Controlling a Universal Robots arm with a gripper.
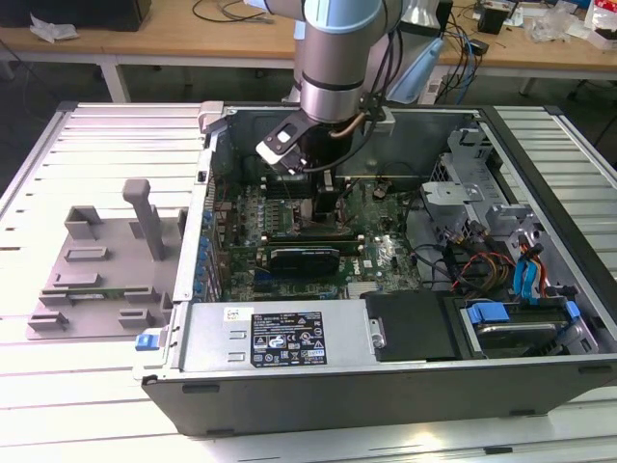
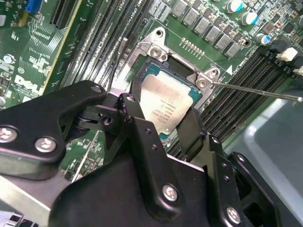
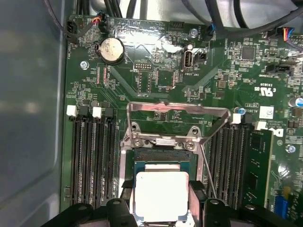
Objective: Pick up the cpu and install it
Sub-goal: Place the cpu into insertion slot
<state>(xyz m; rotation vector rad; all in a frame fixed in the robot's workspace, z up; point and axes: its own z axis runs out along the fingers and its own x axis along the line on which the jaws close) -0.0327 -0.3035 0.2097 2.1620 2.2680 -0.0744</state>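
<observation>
White slatted table [image 1: 96, 386] carries everything, with wooden benches behind. Toward the exterior view's left a grey plastic fixture [image 1: 106, 260] lies flat on the slats. Beside it lies an open desktop computer case [image 1: 289, 386], its green motherboard [image 1: 386, 241] exposed. The robot arm [image 1: 337, 58] reaches down into the case, and its gripper [image 1: 323, 207] hangs low over the board. Further toward the exterior view's right sit the drive bays [image 1: 521, 318] with blue tabs and loose cables.

In both wrist views the gripper [image 2: 163, 112] [image 3: 161, 191] has its two black fingers [image 2: 142, 137] pressed against opposite edges of the cpu [image 2: 165, 101] [image 3: 161, 196], clamping it. The chip is directly at the socket opening, silver plate up. Whether it is seated I cannot tell. The socket's metal load plate [image 3: 175, 113] is swung open, and black memory slots [image 3: 92, 156] flank the socket.
</observation>
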